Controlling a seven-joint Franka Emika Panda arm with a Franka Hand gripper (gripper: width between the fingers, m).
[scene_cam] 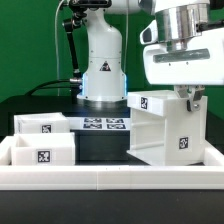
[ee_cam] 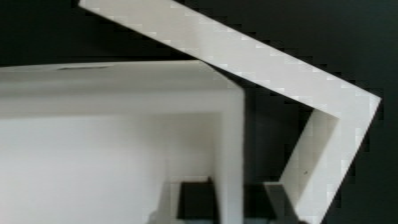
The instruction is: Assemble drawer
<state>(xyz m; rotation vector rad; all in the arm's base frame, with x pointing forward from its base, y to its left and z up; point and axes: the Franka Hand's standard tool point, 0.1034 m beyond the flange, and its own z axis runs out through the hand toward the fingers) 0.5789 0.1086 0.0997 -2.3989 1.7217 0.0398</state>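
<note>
The large white drawer shell [scene_cam: 165, 128] stands at the exterior view's right, with square tags on its top and side. My gripper [scene_cam: 188, 98] comes down onto its upper right edge. In the wrist view the gripper [ee_cam: 230, 196] has a dark finger [ee_cam: 196, 200] on each side of a thin upright wall of the shell [ee_cam: 231, 120], pressed against it. An angled corner of the table's low white rail crosses above. Two smaller white tray boxes lie at the exterior view's left, one further back [scene_cam: 45, 124] and one nearer [scene_cam: 40, 152].
The marker board [scene_cam: 103, 124] lies flat on the black table in front of the robot base [scene_cam: 103, 70]. A low white rail [scene_cam: 110, 176] edges the table's front and left side.
</note>
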